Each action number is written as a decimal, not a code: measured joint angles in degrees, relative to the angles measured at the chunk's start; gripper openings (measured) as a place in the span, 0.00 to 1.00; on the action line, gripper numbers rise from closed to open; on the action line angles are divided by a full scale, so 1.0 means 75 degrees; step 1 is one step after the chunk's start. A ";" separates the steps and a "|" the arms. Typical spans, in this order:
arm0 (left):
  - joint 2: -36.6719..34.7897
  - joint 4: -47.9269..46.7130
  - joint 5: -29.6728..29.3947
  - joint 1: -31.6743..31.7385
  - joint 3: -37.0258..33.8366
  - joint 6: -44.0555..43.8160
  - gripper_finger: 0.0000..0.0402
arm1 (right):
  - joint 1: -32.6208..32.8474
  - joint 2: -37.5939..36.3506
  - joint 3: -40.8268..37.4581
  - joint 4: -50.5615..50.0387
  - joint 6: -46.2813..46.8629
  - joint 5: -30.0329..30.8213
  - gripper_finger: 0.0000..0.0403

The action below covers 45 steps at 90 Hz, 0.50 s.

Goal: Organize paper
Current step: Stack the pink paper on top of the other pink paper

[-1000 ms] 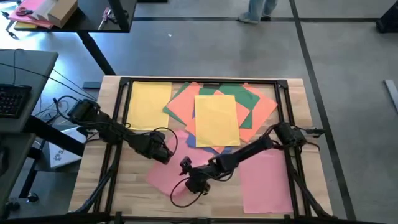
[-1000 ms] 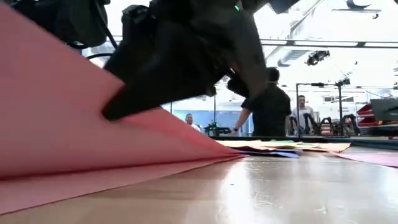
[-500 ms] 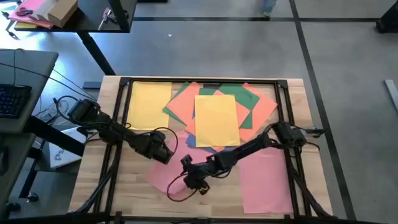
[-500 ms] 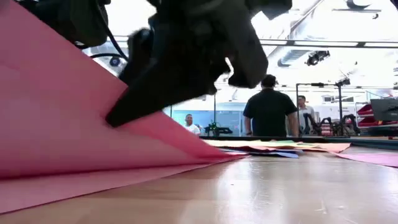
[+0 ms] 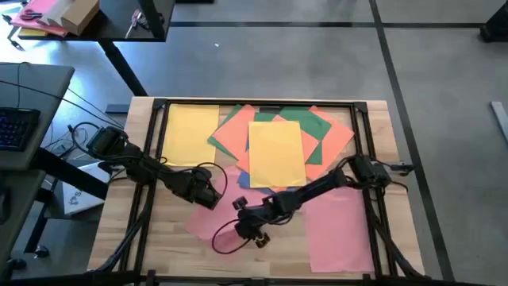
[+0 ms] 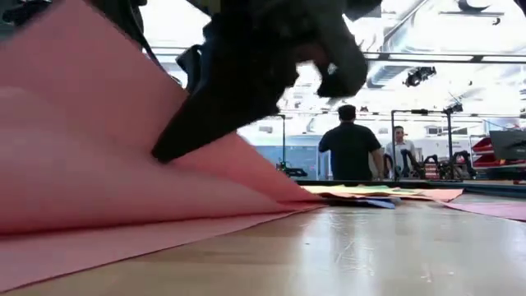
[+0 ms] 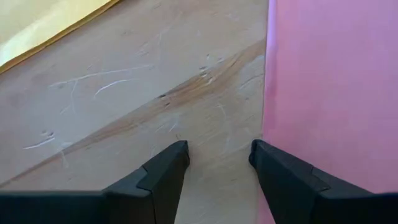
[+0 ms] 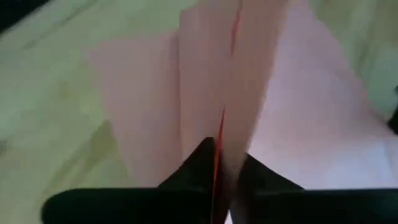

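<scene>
A pink sheet of paper (image 5: 203,226) lies near the table's front left, and part of it is raised off the wood (image 6: 82,164). My right gripper (image 5: 245,229) is shut on it. My left gripper (image 5: 213,201) stands open just beyond the sheet. Its fingers (image 7: 163,171) are over bare wood beside the sheet's edge (image 7: 268,93). A yellow sheet (image 5: 190,132) lies flat at the far left. A pile of orange, green, blue and yellow sheets (image 5: 278,143) lies at the far middle. A second pink sheet (image 5: 340,232) lies flat at the near right. My right gripper pinches a raised fold of the pink sheet (image 8: 219,134) between its two fingers. The fingers slant down onto it from the table's right side. The paper stands up in a ridge ahead of the fingers (image 8: 211,74). The sheet's lower edge (image 6: 164,238) stays on the table.
A black frame (image 5: 262,103) runs around the work area, with rails along both sides. Bare wood (image 5: 286,254) lies between the two pink sheets at the front. People stand in the room beyond the table (image 6: 349,152).
My right gripper has shut on the pink sheet and has drawn slightly toward the table's right. The sheet's raised part has buckled up higher, while its lower edge has stayed on the wood.
</scene>
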 joint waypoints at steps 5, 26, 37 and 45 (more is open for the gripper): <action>0.0000 0.0000 -0.0019 0.0000 0.0000 0.0008 0.45 | 0.0006 -0.0004 0.0262 -0.0366 -0.0012 -0.0064 0.03; 0.0003 -0.0020 -0.0078 -0.0003 0.0000 0.0008 0.45 | 0.0003 -0.0010 0.1382 -0.1580 -0.0480 -0.0202 0.02; 0.0006 -0.0052 -0.0074 -0.0003 0.0006 0.0011 0.45 | 0.0003 -0.0010 0.1647 -0.1833 -0.0553 -0.0304 0.00; -0.0006 -0.0077 -0.0026 -0.0003 0.0006 0.0011 0.45 | 0.0001 -0.0016 0.1676 -0.2050 -0.0463 -0.0427 0.00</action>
